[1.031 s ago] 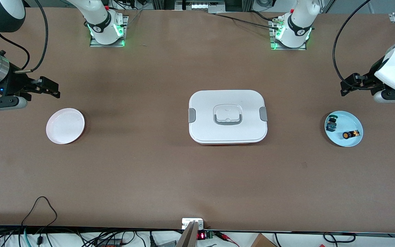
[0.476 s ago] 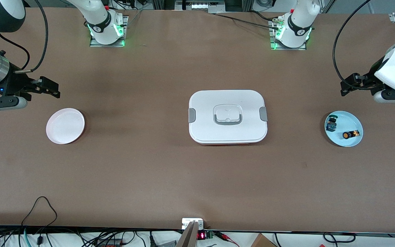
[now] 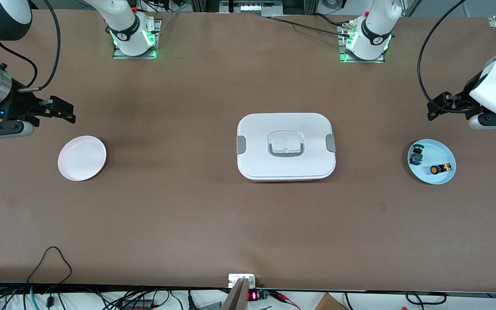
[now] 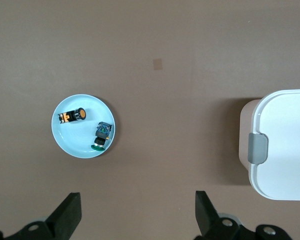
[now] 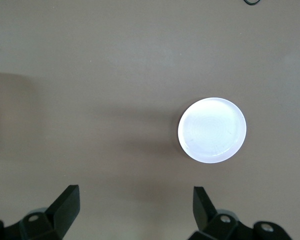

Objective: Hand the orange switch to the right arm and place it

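The brown surface (image 3: 187, 206) filled the view, with cables (image 3: 50, 292) along its near edge. Nothing on it had moved since a second earlier; the left gripper (image 3: 434, 107) had stayed at the same height. The switch (image 3: 440, 168) lay in the blue plate (image 3: 442, 151) beside a blue-green component (image 3: 416, 157). A white box (image 3: 286, 146) sat mid-surface between that plate and the white plate (image 3: 82, 158). Both grippers, the right gripper (image 3: 68, 113) too, hung open and empty.
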